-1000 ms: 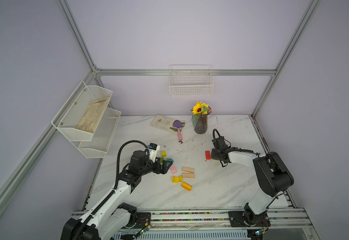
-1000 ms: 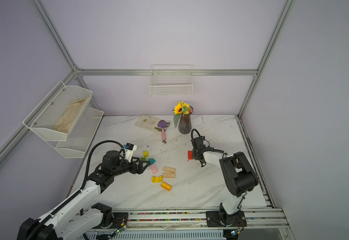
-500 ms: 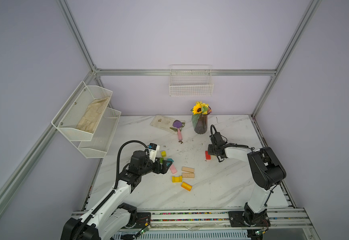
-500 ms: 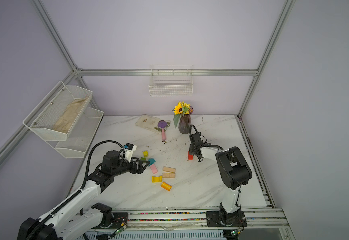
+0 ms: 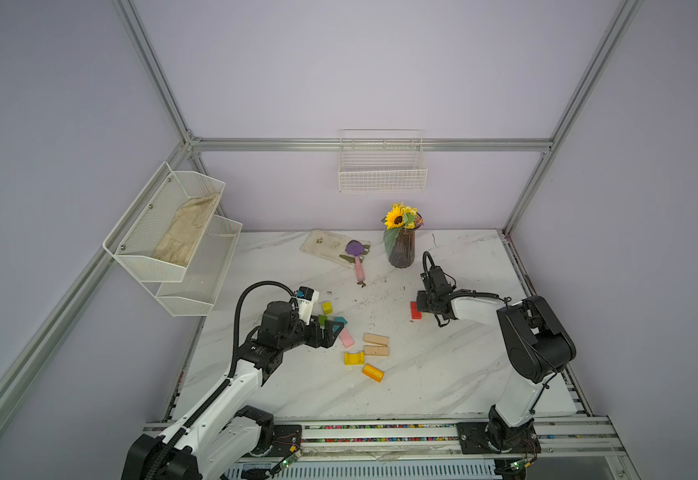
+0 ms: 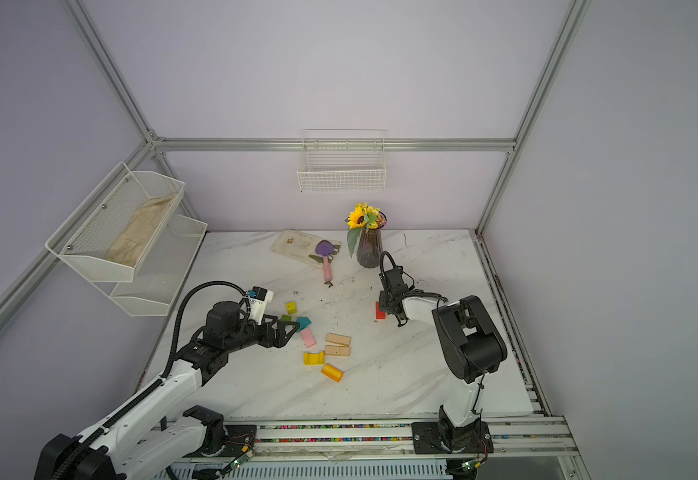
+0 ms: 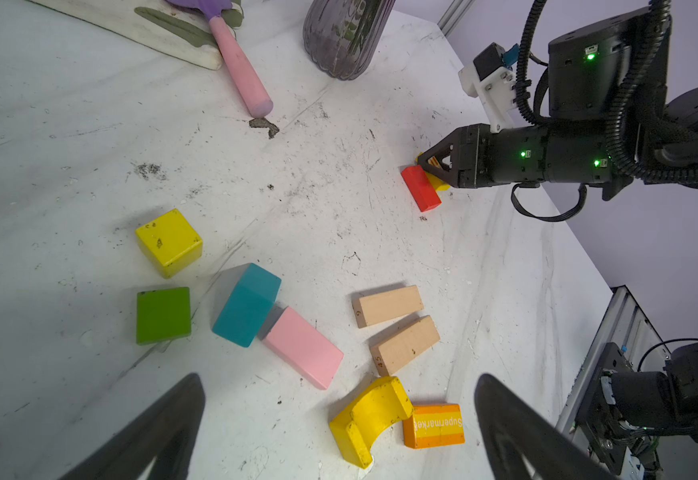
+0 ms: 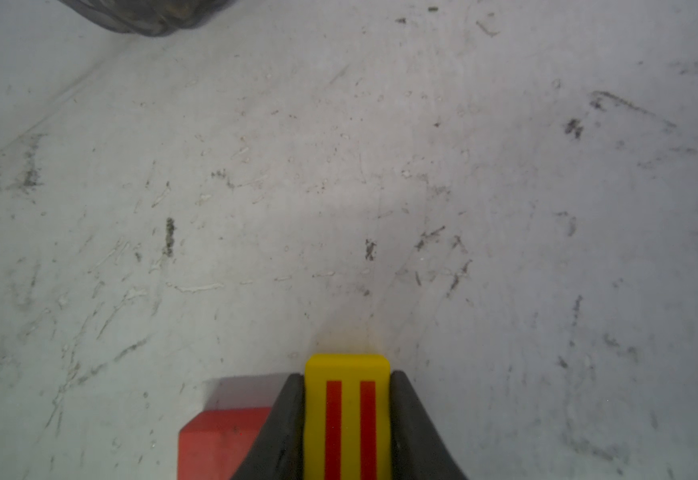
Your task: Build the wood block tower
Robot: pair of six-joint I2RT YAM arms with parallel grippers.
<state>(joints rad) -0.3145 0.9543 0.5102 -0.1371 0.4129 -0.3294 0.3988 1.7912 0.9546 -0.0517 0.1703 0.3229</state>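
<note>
The right pincer (image 8: 347, 370) is closed narrowly on a yellow striped block (image 8: 347, 419), which is clamped by its side faces and juts slightly past the fingertips. A red block (image 8: 222, 440) is seen just beside this pincer, against the outer side of one finger. Whether the striped block rests on the surface (image 5: 443, 374) cannot be told. Ahead of the right pincer a broad stretch of scuffed surface is left bare, bounded only by the dark vase (image 8: 147, 16) at its far end.

The left pincer (image 7: 339, 380) is spread wide and nothing is held in it. The other wood blocks are scattered flat ahead of it. A pink block (image 7: 302, 347) and a yellow arch (image 7: 370, 415) lie nearest, and an orange block (image 7: 434, 426) is set just beside the arch. Two tan bars (image 7: 388, 305) are found just beyond. A teal block (image 7: 246, 305) is set close to the pink block's end. A green block (image 7: 163, 315) and a yellow cube (image 7: 168, 243) are placed on the pincer's vase-ward side. Beyond this cluster, bare surface is left as far as the right pincer. The front rail (image 5: 380, 428) is kept apart from every block.
</note>
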